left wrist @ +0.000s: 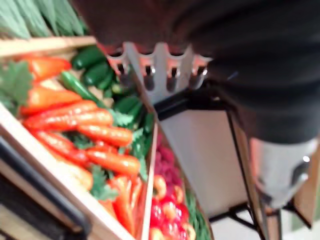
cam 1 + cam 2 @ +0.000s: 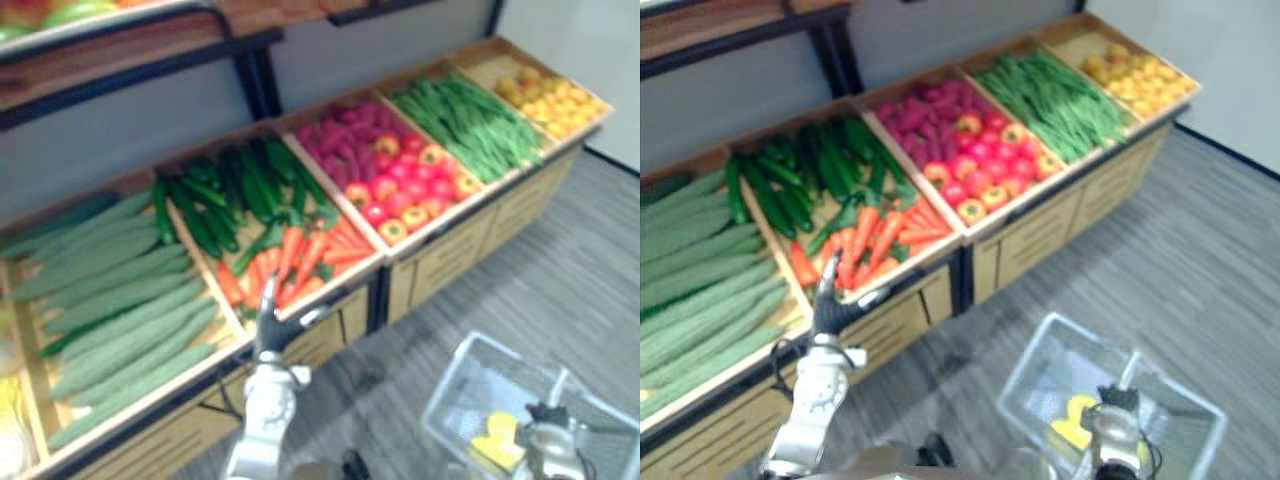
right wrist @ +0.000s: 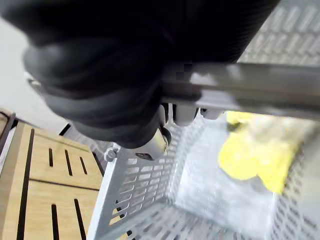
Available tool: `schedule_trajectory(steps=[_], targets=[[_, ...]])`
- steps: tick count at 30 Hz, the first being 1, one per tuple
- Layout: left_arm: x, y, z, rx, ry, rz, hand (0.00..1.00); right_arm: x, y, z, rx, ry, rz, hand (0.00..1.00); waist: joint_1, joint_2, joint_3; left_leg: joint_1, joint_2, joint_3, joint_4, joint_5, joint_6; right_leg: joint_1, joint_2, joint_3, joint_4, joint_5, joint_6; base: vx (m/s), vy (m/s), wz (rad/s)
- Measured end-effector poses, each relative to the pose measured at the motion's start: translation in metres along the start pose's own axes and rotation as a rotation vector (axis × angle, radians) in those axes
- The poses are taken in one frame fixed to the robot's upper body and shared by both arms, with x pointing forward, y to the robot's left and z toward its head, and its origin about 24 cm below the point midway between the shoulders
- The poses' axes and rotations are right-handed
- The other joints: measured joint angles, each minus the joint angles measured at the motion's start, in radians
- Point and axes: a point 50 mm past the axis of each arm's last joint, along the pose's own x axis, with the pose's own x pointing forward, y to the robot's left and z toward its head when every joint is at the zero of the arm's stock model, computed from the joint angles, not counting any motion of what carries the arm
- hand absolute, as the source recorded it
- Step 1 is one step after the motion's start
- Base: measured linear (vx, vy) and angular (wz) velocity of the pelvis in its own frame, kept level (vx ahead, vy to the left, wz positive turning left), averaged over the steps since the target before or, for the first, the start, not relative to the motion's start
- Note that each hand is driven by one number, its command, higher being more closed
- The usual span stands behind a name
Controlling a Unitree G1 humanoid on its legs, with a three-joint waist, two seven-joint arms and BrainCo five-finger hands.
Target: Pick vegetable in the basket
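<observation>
At the front edge of the carrot crate (image 2: 352,278), the left hand's fingers (image 1: 150,75) stood straight and side by side, pointing up toward the carrots (image 2: 300,255) and holding nothing. The thumb was set apart to one side. Whether the fingertips touched a carrot could not be told. The left hand (image 2: 268,322) rose from below the wooden stand (image 2: 450,262), just before the orange pile.

Dark green cucumbers (image 2: 230,195) lay behind the carrots in the same crate. Long pale green gourds (image 2: 120,300) filled the crate to the left. To the right came purple roots (image 2: 350,140) with red and yellow peppers (image 2: 410,185), then green beans (image 2: 470,120), then yellow produce (image 2: 555,100) at the far end.

Well apart from the stand, the right hand (image 2: 548,445) was curled round the handle (image 3: 250,92) of a pale mesh basket (image 2: 470,370) and held it over the grey floor (image 2: 560,250). A yellow vegetable (image 3: 250,155) lay at the bottom of the basket.
</observation>
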Motion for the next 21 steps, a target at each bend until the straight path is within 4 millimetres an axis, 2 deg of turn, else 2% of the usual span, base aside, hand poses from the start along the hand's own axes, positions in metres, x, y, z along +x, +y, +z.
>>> schedule_trajectory(steps=[1, 2, 3, 4, 5, 6, 7, 8, 9, 11, 13, 17, 19, 21], targets=[[0.002, 0.0, 0.001, 0.002, -0.01, 0.0, 0.0, -0.002, -0.005, -0.011, -0.005, 0.022, -0.013, 1.0, -0.019, 0.0, 0.001, -0.008, -0.011, -0.087, -0.02, 0.023, -0.011, -0.035, 0.035, 0.085, -0.103, 0.001, 0.002, 0.2, -0.159, 2.03], [0.004, 0.0, 0.001, 0.004, -0.01, -0.003, 0.0, -0.003, -0.009, -0.017, -0.004, 0.032, -0.023, 1.0, -0.023, 0.0, 0.001, -0.009, -0.019, -0.132, -0.032, 0.034, -0.017, -0.046, 0.046, 0.133, -0.153, 0.003, 0.006, 0.19, -0.204, 2.21], [0.007, -0.002, -0.003, 0.018, -0.004, -0.016, 0.0, -0.007, -0.019, -0.032, 0.003, 0.07, -0.047, 1.0, -0.032, -0.002, 0.0, -0.01, -0.03, -0.217, -0.041, 0.05, -0.032, -0.052, 0.06, 0.233, -0.245, 0.014, 0.022, 0.17, -0.245, 2.25], [0.01, -0.002, -0.006, 0.039, -0.002, -0.033, 0.0, -0.012, -0.025, -0.053, -0.01, 0.141, -0.058, 1.0, -0.045, -0.014, -0.004, -0.012, -0.04, -0.297, -0.044, 0.062, -0.052, -0.039, 0.06, 0.301, -0.324, 0.029, 0.037, 0.16, -0.271, 2.18], [0.011, -0.002, -0.006, 0.051, -0.006, -0.039, 0.0, -0.016, -0.026, -0.064, -0.009, 0.177, -0.059, 1.0, -0.043, -0.024, -0.006, -0.013, -0.047, -0.332, -0.045, 0.067, -0.063, -0.028, 0.054, 0.324, -0.364, 0.041, 0.045, 0.15, -0.323, 1.89], [0.014, 0.005, -0.008, 0.086, -0.016, -0.04, 0.0, -0.025, -0.022, -0.081, 0.019, 0.24, -0.048, 1.0, -0.033, -0.061, -0.006, -0.006, -0.061, -0.362, -0.046, 0.071, -0.092, -0.013, 0.031, 0.36, -0.432, 0.115, 0.039, 0.14, -0.39, 1.05], [0.016, 0.013, -0.014, 0.116, -0.001, -0.029, 0.0, -0.031, -0.014, -0.09, 0.051, 0.28, -0.032, 1.0, -0.009, -0.081, -0.005, 0.0, -0.053, -0.36, -0.043, 0.06, -0.122, -0.007, 0.018, 0.364, -0.44, 0.159, 0.119, 0.11, -0.468, 0.72], [0.014, 0.013, -0.017, 0.117, 0.018, -0.027, 0.0, -0.032, -0.016, -0.093, 0.066, 0.299, -0.049, 1.0, -0.011, -0.065, -0.014, -0.003, -0.025, -0.334, -0.04, 0.054, -0.141, 0.005, 0.038, 0.352, -0.452, 0.161, 0.113, 0.11, -0.438, 0.29], [0.013, 0.011, -0.017, 0.105, 0.023, -0.024, 0.0, -0.032, -0.025, -0.097, 0.056, 0.311, -0.062, 1.0, -0.01, -0.043, -0.028, 0.002, 0.039, -0.263, -0.047, 0.059, -0.163, 0.023, 0.07, 0.326, -0.496, 0.174, 0.093, 0.1, -0.31, 0.2], [0.015, 0.01, -0.014, 0.1, 0.011, -0.022, 0.0, -0.029, -0.027, -0.093, 0.051, 0.308, -0.054, 1.0, -0.012, -0.011, -0.034, 0.036, 0.09, -0.215, -0.097, 0.103, -0.199, 0.047, 0.109, 0.315, -0.531, 0.194, 0.074, 0.13, -0.244, -0.02], [0.023, 0.011, -0.008, 0.12, -0.021, -0.017, 0.0, -0.028, -0.026, -0.091, 0.046, 0.3, -0.038, 1.0, -0.018, -0.003, -0.036, 0.067, 0.121, -0.211, -0.141, 0.13, -0.215, 0.068, 0.149, 0.312, -0.564, 0.208, 0.053, 0.07, -0.217, -0.17], [0.037, 0.008, -0.005, 0.186, -0.045, -0.023, 0.0, -0.024, -0.026, -0.085, 0.05, 0.279, -0.034, 1.0, -0.023, -0.003, -0.033, 0.063, 0.143, -0.152, -0.133, 0.131, -0.21, 0.06, 0.164, 0.315, -0.575, 0.214, 0.045, 0.0, -0.065, -0.1], [0.043, 0.007, -0.006, 0.236, -0.056, -0.033, 0.0, -0.022, -0.026, -0.081, 0.054, 0.268, -0.036, 1.0, -0.045, 0.004, -0.029, 0.062, 0.137, -0.154, -0.151, 0.143, -0.214, 0.068, 0.161, 0.311, -0.602, 0.227, 0.047, -0.02, 0.02, 0.0], [0.06, 0.011, -0.003, 0.305, -0.074, -0.024, 0.0, -0.021, -0.025, -0.079, 0.063, 0.261, -0.037, 1.0, -0.067, 0.004, -0.018, 0.059, 0.123, -0.152, -0.21, 0.179, -0.213, 0.065, 0.159, 0.308, -0.64, 0.254, 0.051, -0.04, 0.043, 0.07]])
